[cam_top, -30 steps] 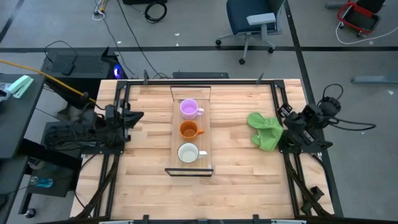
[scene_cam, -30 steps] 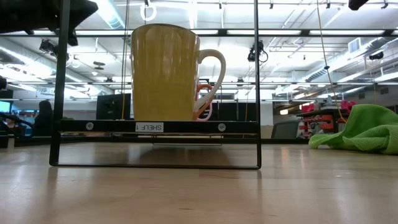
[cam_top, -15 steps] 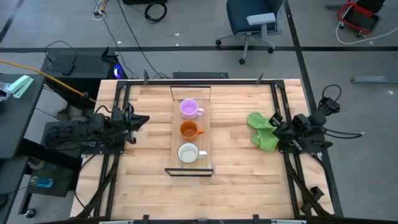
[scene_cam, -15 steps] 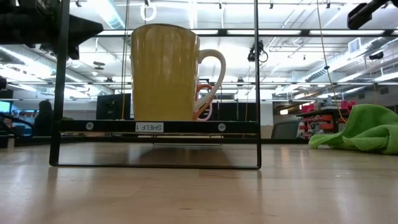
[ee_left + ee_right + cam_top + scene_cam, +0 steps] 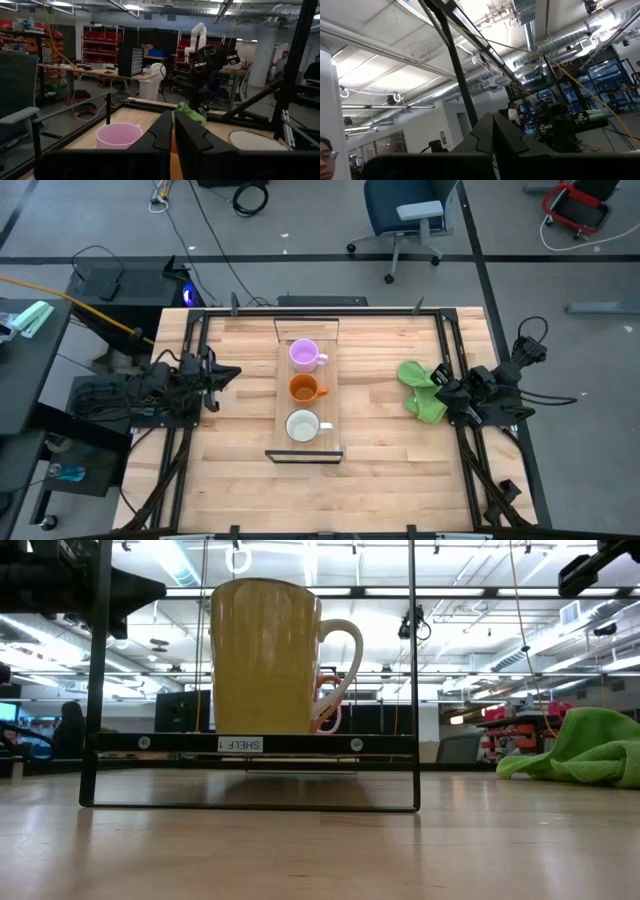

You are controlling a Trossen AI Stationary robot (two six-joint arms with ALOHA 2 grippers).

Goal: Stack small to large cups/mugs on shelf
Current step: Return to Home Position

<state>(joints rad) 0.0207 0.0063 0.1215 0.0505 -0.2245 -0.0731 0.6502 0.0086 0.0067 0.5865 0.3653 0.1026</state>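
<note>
Right arm lowered slightly; right gripper clenched, empty, just beside green cloth, could snag it. Left gripper clenched; shelf well apart.

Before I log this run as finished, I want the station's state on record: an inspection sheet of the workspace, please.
Surface: wooden table, no spills seen.
Job's things: shelf at table centre carries purple mug, orange mug, white mug, upright in a row.
Clutter: green cloth on the table's right side.
Grippers: left gripper shut, empty, at the left edge; right gripper shut, empty, beside the cloth.
Cables: black cables on the floor behind.
Surroundings: office chair beyond the table.
</note>
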